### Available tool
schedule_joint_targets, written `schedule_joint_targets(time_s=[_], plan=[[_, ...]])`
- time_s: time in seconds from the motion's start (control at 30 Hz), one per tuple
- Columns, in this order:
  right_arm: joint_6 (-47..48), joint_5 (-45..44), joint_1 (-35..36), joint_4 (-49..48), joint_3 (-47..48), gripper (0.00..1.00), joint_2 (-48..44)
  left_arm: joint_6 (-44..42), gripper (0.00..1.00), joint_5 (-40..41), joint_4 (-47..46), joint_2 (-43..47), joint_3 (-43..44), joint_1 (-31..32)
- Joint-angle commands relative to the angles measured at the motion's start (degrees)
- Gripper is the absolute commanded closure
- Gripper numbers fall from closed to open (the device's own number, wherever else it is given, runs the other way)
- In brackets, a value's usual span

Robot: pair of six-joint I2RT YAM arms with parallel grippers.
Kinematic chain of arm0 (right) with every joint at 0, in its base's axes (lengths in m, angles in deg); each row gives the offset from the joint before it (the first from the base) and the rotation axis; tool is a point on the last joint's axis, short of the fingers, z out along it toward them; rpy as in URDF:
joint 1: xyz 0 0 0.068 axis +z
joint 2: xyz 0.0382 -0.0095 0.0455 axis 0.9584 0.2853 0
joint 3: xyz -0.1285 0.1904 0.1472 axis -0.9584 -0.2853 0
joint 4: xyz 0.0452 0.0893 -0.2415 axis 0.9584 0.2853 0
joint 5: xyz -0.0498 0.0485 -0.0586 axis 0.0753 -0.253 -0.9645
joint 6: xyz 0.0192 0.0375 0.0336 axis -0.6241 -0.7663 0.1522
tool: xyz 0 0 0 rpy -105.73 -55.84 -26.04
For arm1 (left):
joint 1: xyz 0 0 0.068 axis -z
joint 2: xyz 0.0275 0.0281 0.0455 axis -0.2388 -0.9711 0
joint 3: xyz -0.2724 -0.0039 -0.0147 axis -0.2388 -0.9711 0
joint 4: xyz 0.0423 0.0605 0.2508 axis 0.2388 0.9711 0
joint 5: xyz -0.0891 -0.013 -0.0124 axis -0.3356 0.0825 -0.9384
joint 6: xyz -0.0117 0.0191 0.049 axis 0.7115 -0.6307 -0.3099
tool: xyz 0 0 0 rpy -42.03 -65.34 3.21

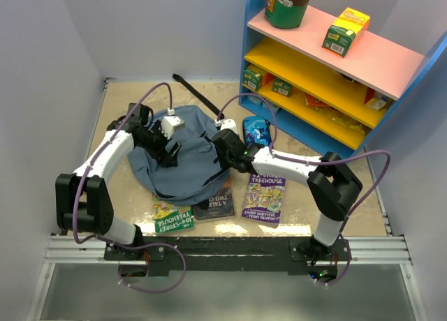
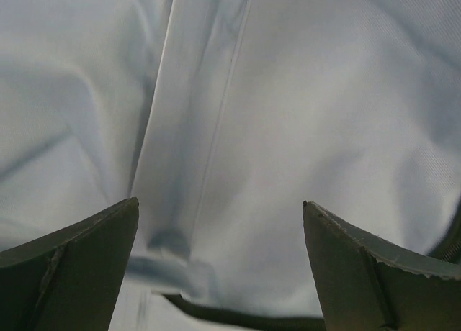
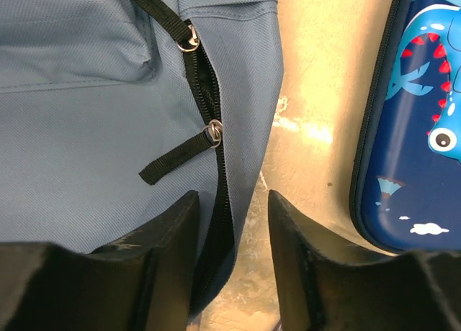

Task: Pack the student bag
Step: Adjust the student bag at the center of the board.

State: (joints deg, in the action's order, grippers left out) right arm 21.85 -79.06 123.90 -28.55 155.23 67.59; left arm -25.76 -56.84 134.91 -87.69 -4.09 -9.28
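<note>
Two claws: L claw point(image 2: 220, 205) gaping over student bag point(image 1: 188, 171); R claw point(image 3: 232, 198) ajar astride its zip point(image 3: 218, 165).

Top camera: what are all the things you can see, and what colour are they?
backpack: one, slate blue, in the middle
pencil case: one, dark blue, right of backpack
books: three, green, dark, purple, near side of backpack
shelf: one, blue, pink and yellow, far right
jar: one, dark green, top shelf
box: one, yellow and green, top shelf
left gripper: one, black, open over backpack
right gripper: one, black, at backpack's zipper edge
</note>
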Motion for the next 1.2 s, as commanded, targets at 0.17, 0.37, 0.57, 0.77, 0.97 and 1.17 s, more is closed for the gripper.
schedule_joint_targets(time_s=[0.17, 0.37, 0.57, 0.77, 0.97, 1.17], plan=[[-1.32, 3.20, -0.29, -6.75, -5.06, 0.67, -4.37, 0.10, 0.00, 8.50, -10.42, -5.59, 3.72, 8.99], [-2.64, 5.39, -0.29, -11.06, -8.85, 0.73, -5.16, 0.10, 0.00, 12.90, -12.27, -10.87, 7.77, 12.51], [-2.03, 6.89, -0.21, -15.37, -10.96, 0.75, -6.39, -1.92, 0.00, 14.66, -13.15, -15.17, 7.34, 13.57], [-0.27, 9.35, -0.21, -20.90, -10.44, 0.77, -7.89, -1.05, 0.01, 16.50, -19.03, -12.64, 4.25, 13.75], [0.96, 13.22, 0.06, -26.08, -9.47, 0.78, -9.73, 4.05, 0.32, 17.82, -17.82, -11.93, 11.10, 13.75], [1.66, 12.96, 3.13, -29.25, -14.37, 0.79, -11.31, 5.19, 0.79, 18.26, -16.66, -10.18, 13.13, 13.13]])
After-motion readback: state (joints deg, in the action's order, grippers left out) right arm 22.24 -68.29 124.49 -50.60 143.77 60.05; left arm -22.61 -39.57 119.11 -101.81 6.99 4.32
